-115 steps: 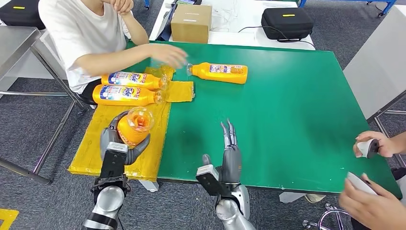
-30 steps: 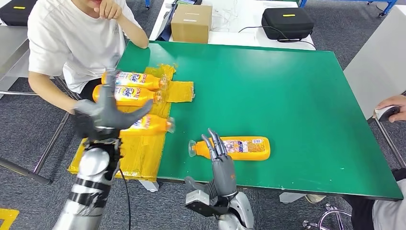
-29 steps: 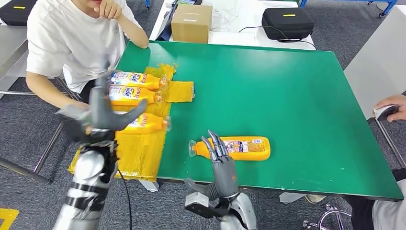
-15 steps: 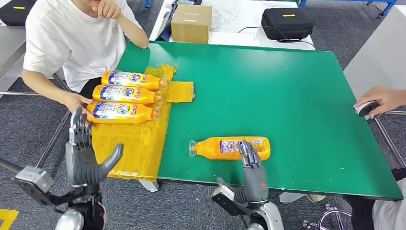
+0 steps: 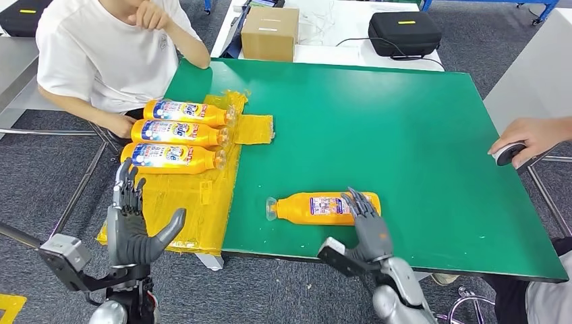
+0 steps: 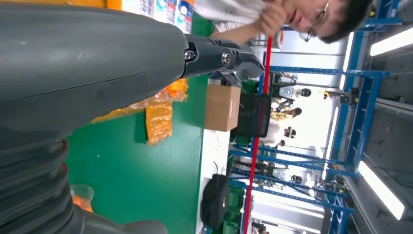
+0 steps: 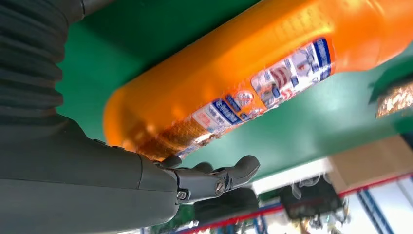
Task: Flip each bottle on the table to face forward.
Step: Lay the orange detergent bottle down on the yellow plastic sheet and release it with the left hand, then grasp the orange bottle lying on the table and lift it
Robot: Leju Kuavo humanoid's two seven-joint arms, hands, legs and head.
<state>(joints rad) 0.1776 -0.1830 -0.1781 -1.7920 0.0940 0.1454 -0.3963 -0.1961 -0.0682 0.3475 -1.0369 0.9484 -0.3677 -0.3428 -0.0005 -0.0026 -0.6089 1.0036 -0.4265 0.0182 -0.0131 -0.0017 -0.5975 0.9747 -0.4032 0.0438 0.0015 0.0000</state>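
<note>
right hand (image 5: pixel 367 226) open, fingers spread over the lone bottle (image 5: pixel 317 208) on the table (image 5: pixel 405 135). left hand (image 5: pixel 131 226) open off the table edge, holding nothing.

Blue-and-white labels on the three left bottles (image 5: pixel 177 133), lettering too small to read, lone bottle's (image 5: pixel 324 207) label likewise

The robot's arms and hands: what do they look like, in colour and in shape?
Both arms are silver metal with dark bands. The left hand and the right hand are grey, with slim dark jointed fingers and a thick grey thumb. A black boxy module sits at each wrist, and the wrist views show a grey ribbed cover.
</note>
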